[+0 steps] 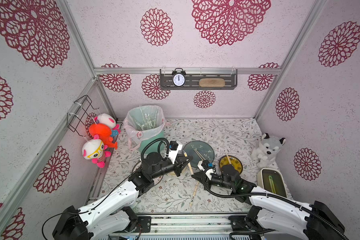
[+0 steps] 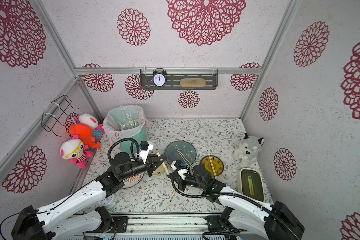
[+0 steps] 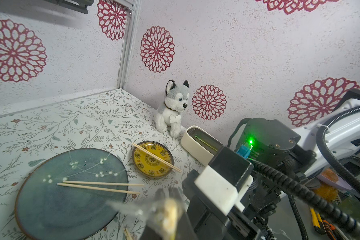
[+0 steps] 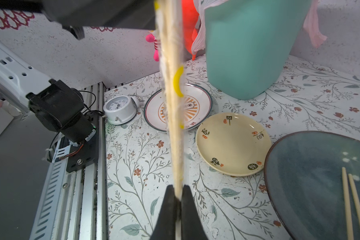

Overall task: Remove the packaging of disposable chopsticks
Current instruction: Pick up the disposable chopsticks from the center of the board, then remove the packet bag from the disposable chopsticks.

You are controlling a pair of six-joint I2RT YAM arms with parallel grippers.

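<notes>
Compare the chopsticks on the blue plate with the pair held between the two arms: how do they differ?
The plate pair is bare; the held pair sits in a clear sleeve with yellow print. The plate pair lies flat on the blue plate; the held pair is off the table, pinched by left fingers and right fingers. Both are thin pale sticks.
</notes>
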